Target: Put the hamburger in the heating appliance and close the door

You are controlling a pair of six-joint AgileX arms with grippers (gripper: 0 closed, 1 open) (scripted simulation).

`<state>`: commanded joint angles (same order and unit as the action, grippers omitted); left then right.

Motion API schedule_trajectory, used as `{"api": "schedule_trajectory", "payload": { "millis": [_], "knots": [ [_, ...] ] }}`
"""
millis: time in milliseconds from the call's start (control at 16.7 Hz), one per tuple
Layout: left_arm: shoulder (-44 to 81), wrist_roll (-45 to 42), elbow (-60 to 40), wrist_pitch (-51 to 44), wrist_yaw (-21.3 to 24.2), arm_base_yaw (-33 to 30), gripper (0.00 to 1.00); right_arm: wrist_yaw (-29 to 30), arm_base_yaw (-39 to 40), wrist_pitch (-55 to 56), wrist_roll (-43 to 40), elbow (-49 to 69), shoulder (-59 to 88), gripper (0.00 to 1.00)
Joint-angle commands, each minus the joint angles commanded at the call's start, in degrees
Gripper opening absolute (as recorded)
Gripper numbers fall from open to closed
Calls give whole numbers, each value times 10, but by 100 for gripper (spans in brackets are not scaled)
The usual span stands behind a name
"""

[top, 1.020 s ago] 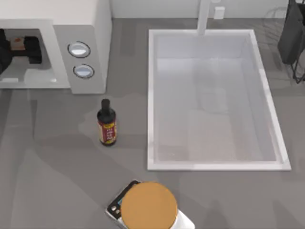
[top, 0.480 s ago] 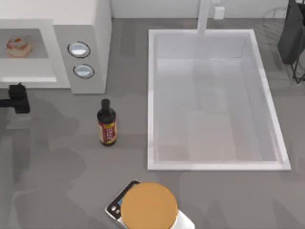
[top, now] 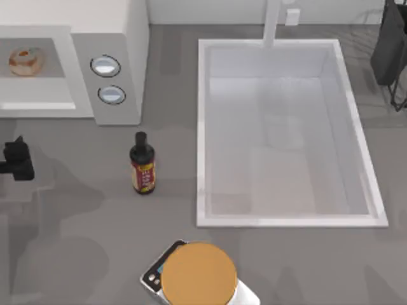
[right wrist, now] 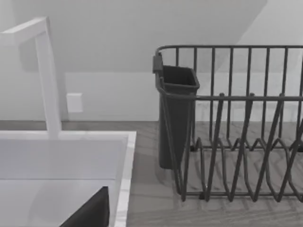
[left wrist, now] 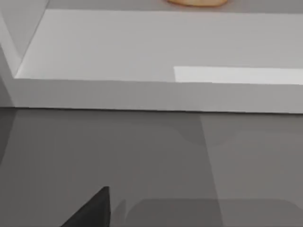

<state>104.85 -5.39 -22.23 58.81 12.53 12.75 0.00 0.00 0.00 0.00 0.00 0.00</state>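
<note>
While the hamburger lay inside the microwave, our left end effector hovered over the surface; grip unreadable. Closing the door came next, we judged.

- Microwave: smooth matt white shell, looks like painted metal/plastic; grey matt cavity floor; knobs w/ shiny silver rings.
- Hamburger: soft matt tan bun.
- Bench: grey, faint stone-like mottling, matt.
- Sink: smooth white basin, slight sheen.
- Bottle: dark glossy, paper-like red label.
- Dish rack: thin dark wire, matt metal look.
- Left gripper: matt black.
</note>
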Motion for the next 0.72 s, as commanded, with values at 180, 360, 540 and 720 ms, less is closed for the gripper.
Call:
{"api": "schedule_trajectory", "payload": {
  "millis": [180,360,540,720],
  "knots": [
    [2,1,-2,-3,-1,-3,100,0,0,0,0,0,0,100],
    [-35,1,-14,-44,-2,-3,100,0,0,0,0,0,0,100],
    [-98,2,-33,-139,-2,-4,100,0,0,0,0,0,0,100],
    [-175,3,-56,-261,-4,-3,100,0,0,0,0,0,0,100]
  ]
}}
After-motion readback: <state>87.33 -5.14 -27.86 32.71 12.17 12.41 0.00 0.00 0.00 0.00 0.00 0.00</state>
